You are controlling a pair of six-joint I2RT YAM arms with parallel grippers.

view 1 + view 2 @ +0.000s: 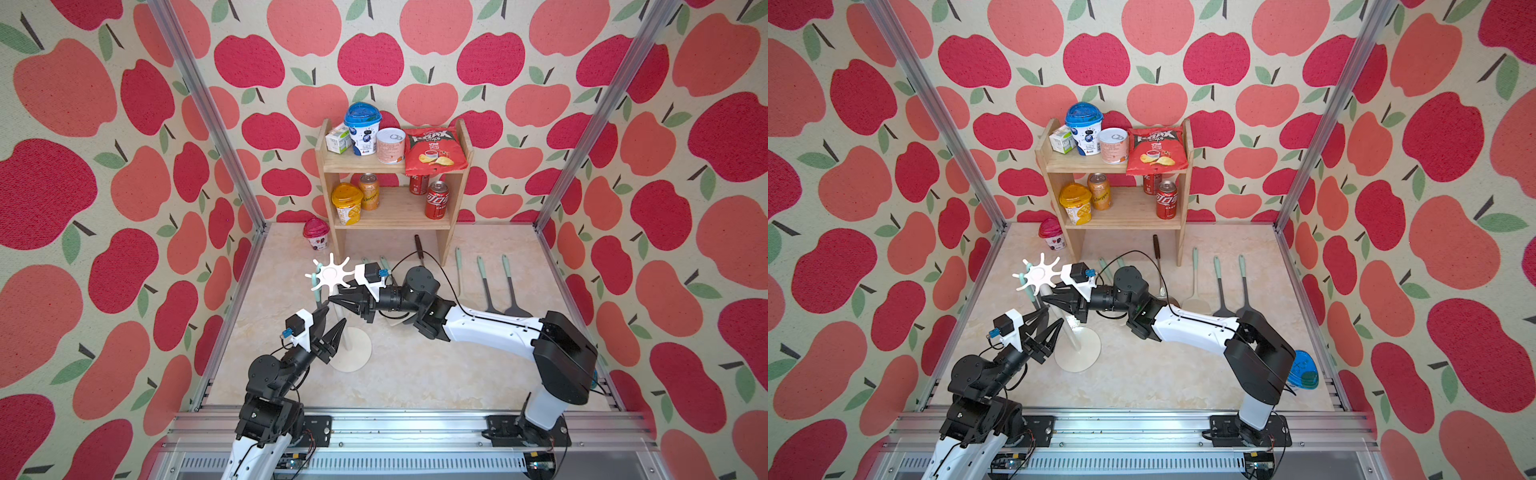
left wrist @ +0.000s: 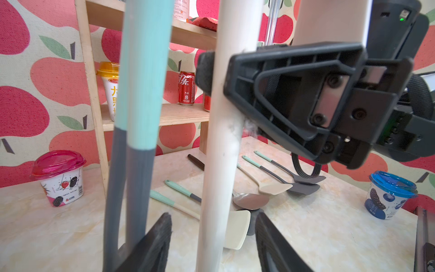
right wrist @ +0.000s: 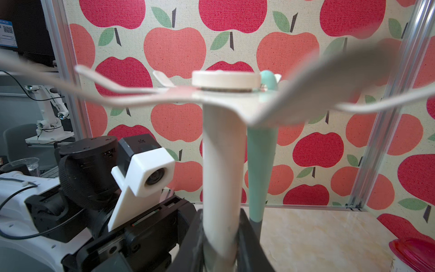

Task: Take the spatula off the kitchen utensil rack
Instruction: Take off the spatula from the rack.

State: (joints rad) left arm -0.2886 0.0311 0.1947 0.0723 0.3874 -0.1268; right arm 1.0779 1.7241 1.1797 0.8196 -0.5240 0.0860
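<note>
R gripper (image 2: pixel 220 77) clamps rack pole (image 2: pixel 221 153); L gripper (image 2: pixel 213 216), half-open & empty, shd centre on spatula (image 2: pixel 141 94) handle, then lift off crown (image 1: pixel 331 274).

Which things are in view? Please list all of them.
kitchen utensil rack: 1, white, table, front left
spatula and another utensil: 2, teal and grey, hanging on rack
wooden shelf: 1, light wood, back wall
teal-handled utensils: 5, lying before the shelf
spoon: 1, dark handle, among them
blue-lidded cups: 2, top tier; table, front right
yellow-lidded cup: 1, lower tier
pink-lidded cup: 1, table beside shelf
red cans: 2, lower tier
orange can: 1, lower tier
peach can: 1, top tier
chips bag: 1, red, top tier
carton: 1, white-green, top tier
left gripper: 1, black, open, near rack's pole
right gripper: 1, black, shut on rack's pole
</note>
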